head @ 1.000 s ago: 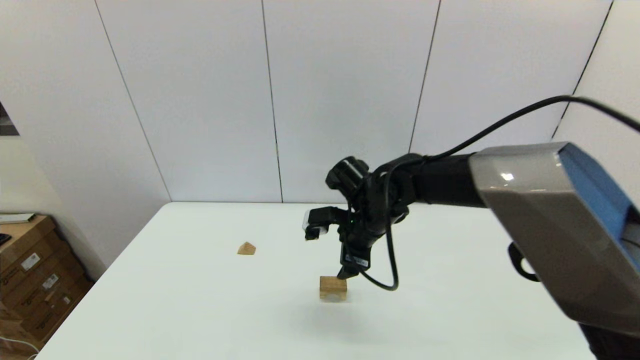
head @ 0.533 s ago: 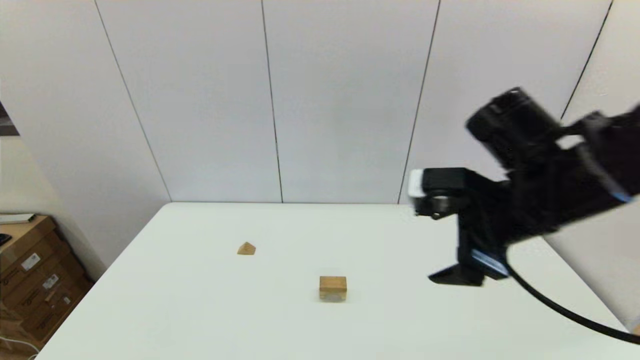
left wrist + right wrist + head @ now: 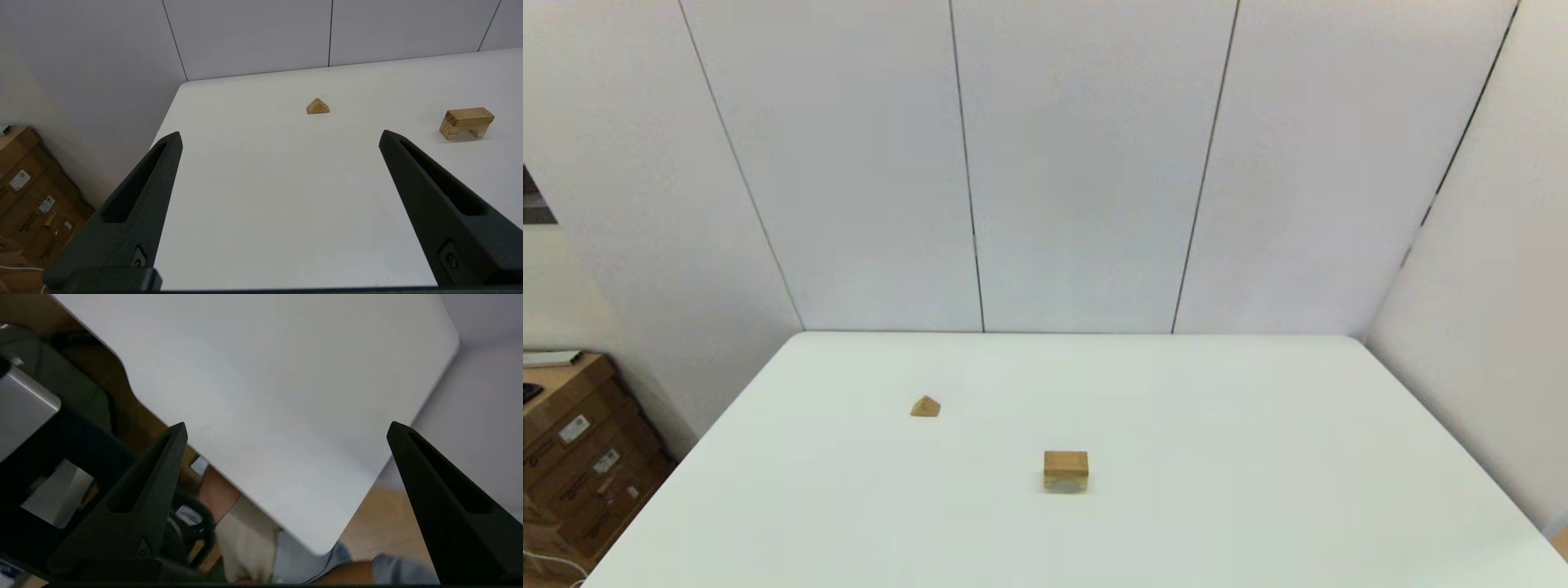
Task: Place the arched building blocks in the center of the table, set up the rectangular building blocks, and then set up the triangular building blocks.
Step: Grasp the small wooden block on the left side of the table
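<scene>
Near the middle of the white table (image 3: 1258,457) stands the arched block (image 3: 1066,482), its greyish hollow facing me. The rectangular slab (image 3: 470,116) lies flat on top of the arched block (image 3: 450,130), as the left wrist view shows. The small triangular block (image 3: 925,406) sits alone, farther back and to the left, and also shows in the left wrist view (image 3: 317,106). My left gripper (image 3: 280,135) is open and empty above the table's near left part. My right gripper (image 3: 287,426) is open and empty over the table's near right corner. Neither arm shows in the head view.
Cardboard boxes (image 3: 572,457) stand on the floor off the table's left edge. White wall panels close the far and right sides. The robot's own body (image 3: 41,416) shows beside the table's near edge (image 3: 229,486) in the right wrist view.
My right arm has pulled away from the stacked blocks, swung right and left the head view. The blocks have stayed where they were.
</scene>
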Available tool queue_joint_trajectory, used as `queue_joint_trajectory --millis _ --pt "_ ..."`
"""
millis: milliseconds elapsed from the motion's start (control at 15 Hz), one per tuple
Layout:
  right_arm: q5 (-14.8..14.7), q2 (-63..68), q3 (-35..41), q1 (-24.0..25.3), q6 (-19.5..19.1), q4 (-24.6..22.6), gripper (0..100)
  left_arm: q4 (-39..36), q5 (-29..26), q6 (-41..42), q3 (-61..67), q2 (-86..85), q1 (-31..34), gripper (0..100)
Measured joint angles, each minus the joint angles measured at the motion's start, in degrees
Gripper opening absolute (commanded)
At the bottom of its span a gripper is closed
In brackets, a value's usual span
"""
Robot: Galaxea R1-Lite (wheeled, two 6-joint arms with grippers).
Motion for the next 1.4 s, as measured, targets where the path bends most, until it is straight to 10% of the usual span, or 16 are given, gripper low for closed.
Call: queue_joint_trajectory --millis 733,1400 --pt "-0.4 -22.1 13.7 -13.7 9.1 -1.8 100 0.0 0.0 0.0 0.0 0.0 0.0 100" --pt "-2.1 -22.7 32.0 -13.7 20.7 -33.7 100 0.0 0.0 0.0 0.0 0.0 0.0 100"
